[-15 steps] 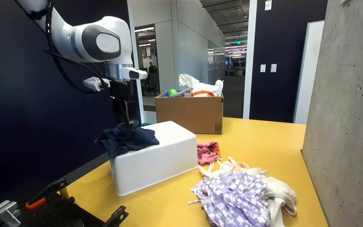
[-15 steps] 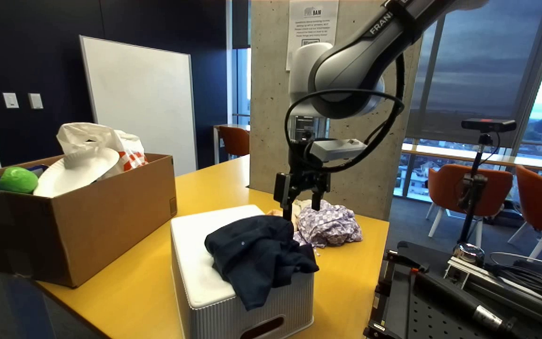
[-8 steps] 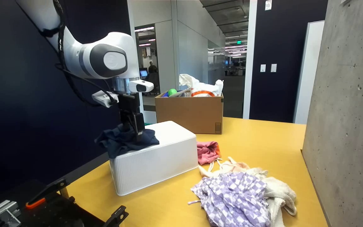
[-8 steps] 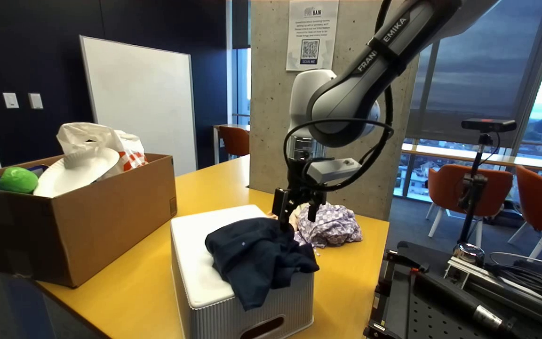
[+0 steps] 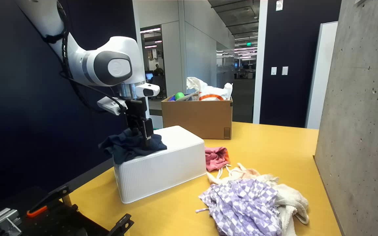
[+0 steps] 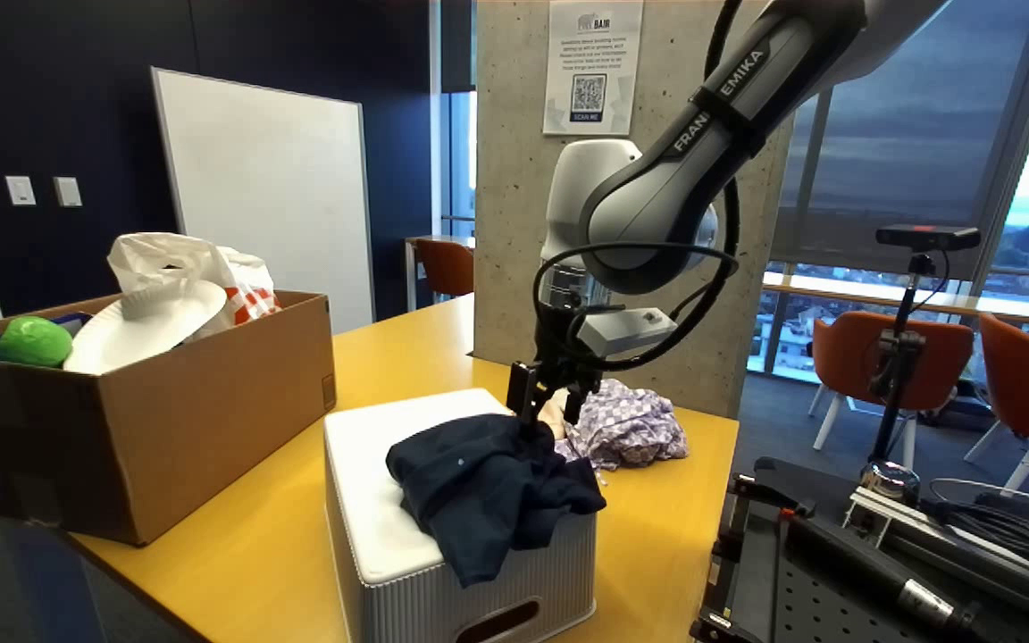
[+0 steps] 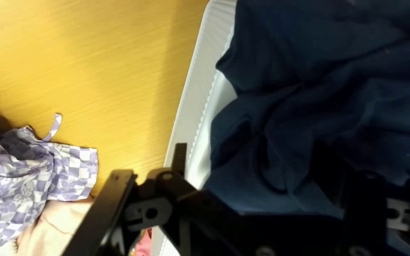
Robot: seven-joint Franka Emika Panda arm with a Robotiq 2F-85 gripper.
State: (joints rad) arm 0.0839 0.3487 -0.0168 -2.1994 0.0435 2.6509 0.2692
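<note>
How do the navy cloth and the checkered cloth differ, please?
The navy cloth is plain and dark; the checkered cloth is patterned purple and white. The navy cloth drapes over an edge of the white box, whereas the checkered cloth lies lower, on the yellow table. Both are crumpled.

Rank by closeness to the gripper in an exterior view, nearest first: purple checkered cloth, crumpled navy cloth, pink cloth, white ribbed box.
1. Crumpled navy cloth, at the gripper
2. White ribbed box, beneath it
3. Pink cloth, past the box's right end
4. Purple checkered cloth, lower right
</note>
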